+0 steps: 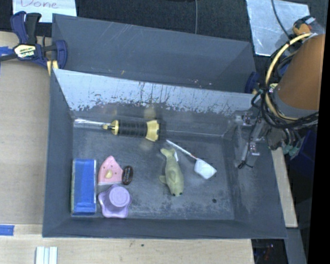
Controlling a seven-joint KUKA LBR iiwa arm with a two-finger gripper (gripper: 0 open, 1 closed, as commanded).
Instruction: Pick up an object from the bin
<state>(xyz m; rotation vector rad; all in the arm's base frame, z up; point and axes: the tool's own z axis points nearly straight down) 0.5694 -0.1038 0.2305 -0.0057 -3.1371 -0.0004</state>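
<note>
No pick made yet: the claw [248,155], apart or together cannot be told, hangs well right of the untouched green toy fish [173,173].

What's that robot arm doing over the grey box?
The robot arm is trying to pick one thing out of the grey bin. Its gripper hangs by the bin's right wall, over no item. Nearest to it lie a white-headed brush and a green toy fish. A screwdriver and blue block lie farther left.
</note>
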